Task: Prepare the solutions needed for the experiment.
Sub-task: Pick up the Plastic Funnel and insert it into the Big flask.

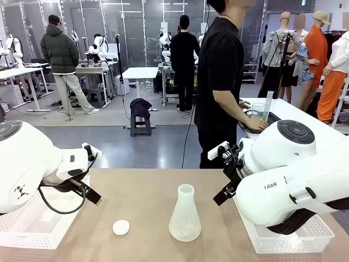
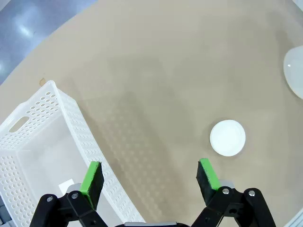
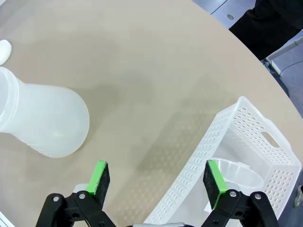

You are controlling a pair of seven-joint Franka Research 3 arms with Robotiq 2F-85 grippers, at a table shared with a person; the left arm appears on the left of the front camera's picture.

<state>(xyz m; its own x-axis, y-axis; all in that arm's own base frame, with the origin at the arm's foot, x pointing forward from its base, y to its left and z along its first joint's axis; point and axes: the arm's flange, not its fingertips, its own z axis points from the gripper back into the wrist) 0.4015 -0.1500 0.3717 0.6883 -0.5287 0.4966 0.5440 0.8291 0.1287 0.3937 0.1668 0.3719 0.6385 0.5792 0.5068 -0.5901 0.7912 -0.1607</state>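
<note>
A frosted conical flask (image 1: 185,214) stands upright in the middle of the tan table (image 1: 142,185), and I cannot make out any liquid in it. The solutions are out of view. A small white round cap (image 1: 121,227) lies to the flask's left. My left gripper (image 2: 149,172) hangs open over the rim of the left basket (image 2: 47,137), with the cap (image 2: 227,137) just beyond its right finger. My right gripper (image 3: 158,175) is open above bare table, between the flask (image 3: 47,123) and the right basket (image 3: 241,142). Neither gripper holds anything.
White perforated baskets stand at the table's left (image 1: 32,221) and right (image 1: 294,237). A clear cup (image 3: 236,174) lies in the right one. A person in black (image 1: 218,82) stands behind the table, hands at a side table with a tall cylinder (image 1: 268,105).
</note>
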